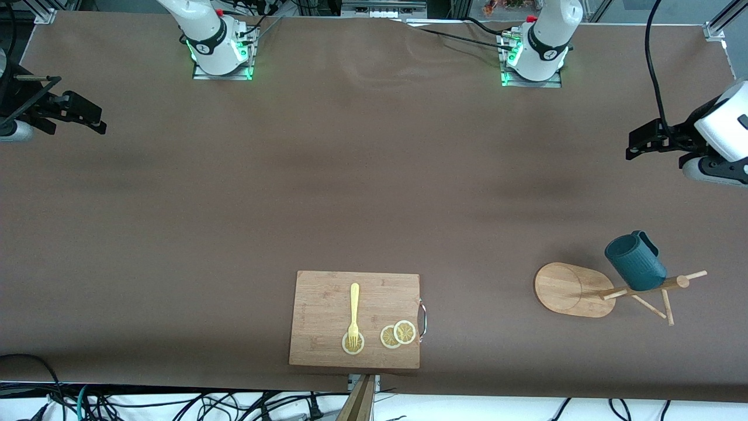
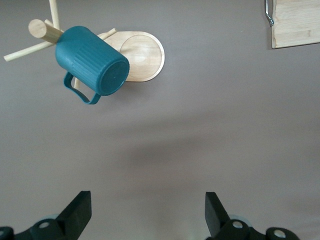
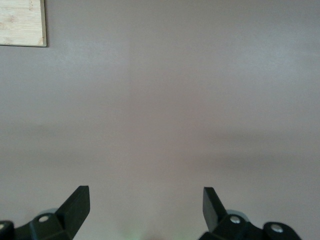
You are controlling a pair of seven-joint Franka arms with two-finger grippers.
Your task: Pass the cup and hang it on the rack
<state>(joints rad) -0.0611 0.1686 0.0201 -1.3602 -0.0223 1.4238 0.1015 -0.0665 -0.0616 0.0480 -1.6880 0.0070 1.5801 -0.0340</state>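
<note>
Nearest the camera I see the board [image 1: 355, 319]. Toward the left arm's end, the cup [image 1: 634, 261] hangs on a peg of the rack [image 1: 575, 289], tilted, handle away from the base. The left gripper [image 2: 148, 212], nearer of the two, hovers over bare table, fingers spread, empty. The right gripper [image 3: 145, 209] waits spread at its own end. I judge the hanging done.
</note>
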